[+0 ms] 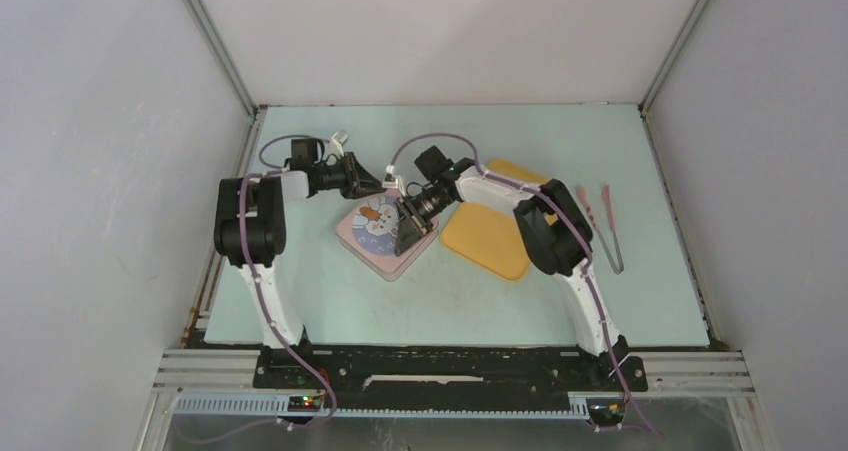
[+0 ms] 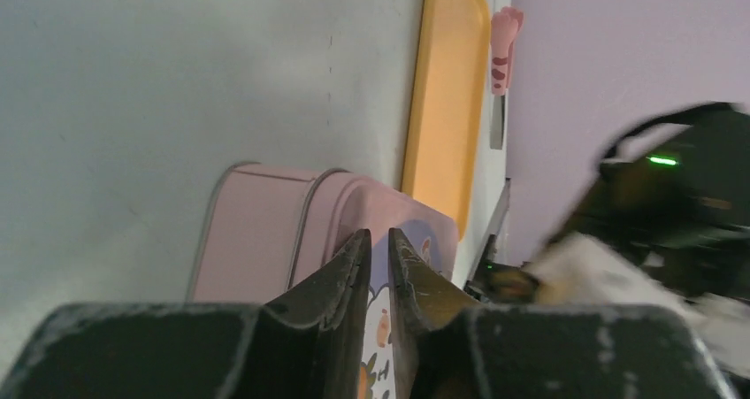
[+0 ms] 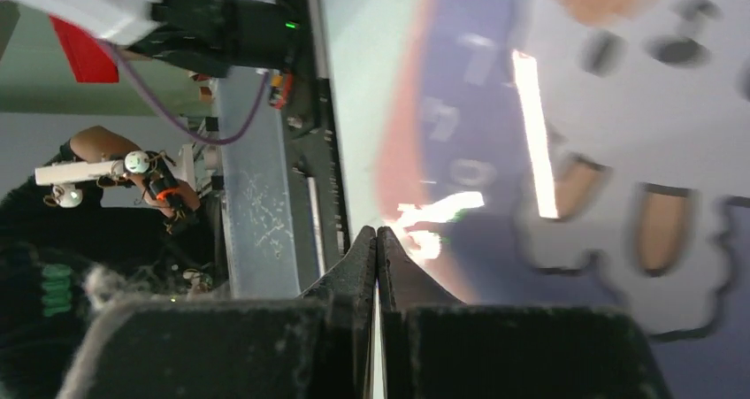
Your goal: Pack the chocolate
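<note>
Seen from above, the pink tin [image 1: 372, 256] sits centre-table, bunny lid [image 1: 377, 218] on, 0 chocolate pieces visible, probably packed inside; right gripper [image 3: 377, 240] fully closed, pressing the lid, left gripper [image 2: 380, 244] narrowly parted at its edge, grip unclear; next, likely seating the lid flush.

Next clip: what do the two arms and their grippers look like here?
The left arm and the right arm are both built from white links joined by bulky black joints, with a purple cable running along each. The left gripper and right gripper have black, wedge-shaped fingers that taper to thin tips, their surfaces scuffed and dusted grey.
</note>
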Robot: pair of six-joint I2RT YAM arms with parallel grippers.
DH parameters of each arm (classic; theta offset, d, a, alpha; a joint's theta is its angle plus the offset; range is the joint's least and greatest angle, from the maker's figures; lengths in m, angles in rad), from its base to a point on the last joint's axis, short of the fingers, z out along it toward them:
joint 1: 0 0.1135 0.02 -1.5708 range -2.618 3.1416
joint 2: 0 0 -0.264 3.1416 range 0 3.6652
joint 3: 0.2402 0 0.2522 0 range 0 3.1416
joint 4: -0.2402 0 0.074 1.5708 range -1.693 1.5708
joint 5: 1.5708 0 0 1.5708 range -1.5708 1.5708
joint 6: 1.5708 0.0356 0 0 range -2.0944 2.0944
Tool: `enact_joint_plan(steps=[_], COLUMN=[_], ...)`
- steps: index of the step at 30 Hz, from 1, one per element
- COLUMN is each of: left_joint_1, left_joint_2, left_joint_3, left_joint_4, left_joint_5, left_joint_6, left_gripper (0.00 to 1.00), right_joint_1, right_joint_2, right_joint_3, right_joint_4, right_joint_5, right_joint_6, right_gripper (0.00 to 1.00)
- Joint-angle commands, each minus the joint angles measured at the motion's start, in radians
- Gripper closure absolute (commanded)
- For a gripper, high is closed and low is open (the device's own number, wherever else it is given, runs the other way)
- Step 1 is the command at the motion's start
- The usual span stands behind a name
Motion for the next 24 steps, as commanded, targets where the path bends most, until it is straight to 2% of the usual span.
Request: enact_joint_plan(steps=[1, 5, 10, 16, 20, 24], left_joint_1=[-0.007, -0.004, 0.010, 0.020, 0.021, 0.031], left_joint_2=[0.021, -0.021, -0.226, -0.434, -0.438, -0.331], left_joint_3=[0.053, 0.083, 0.071, -0.103, -0.196, -0.292], left_joint_4=[-0.107, -0.194, -0.228, -0.391, -0.538, -0.479], left_joint_5=[-0.056, -0.066, -0.019, 0.095, 0.086, 0.039], left_joint_6=[0.043, 0.089, 0.140, 0.305, 0.459, 0.436], left_gripper=[0.77, 0.75, 0.74, 0.75, 0.75, 0.75], right_joint_1=[-0.027, -0.027, -0.032, -0.051, -0.078, -0.096], right_joint_2=[0.123, 0.120, -0.004, -0.052, -0.010, 0.092], right_joint_3=[0.011, 0.026, 0.030, 0.089, 0.102, 0.049], right_joint_4=[-0.012, -0.037, -0.037, -0.034, -0.015, 0.042], right_joint_5=[0.027, 0.022, -0.033, -0.112, -0.110, -0.081], right_joint_6=[-0.004, -0.015, -0.039, -0.021, 0.006, 0.074], right_gripper=[1.00, 1.00, 1.00, 1.00, 1.00, 1.00])
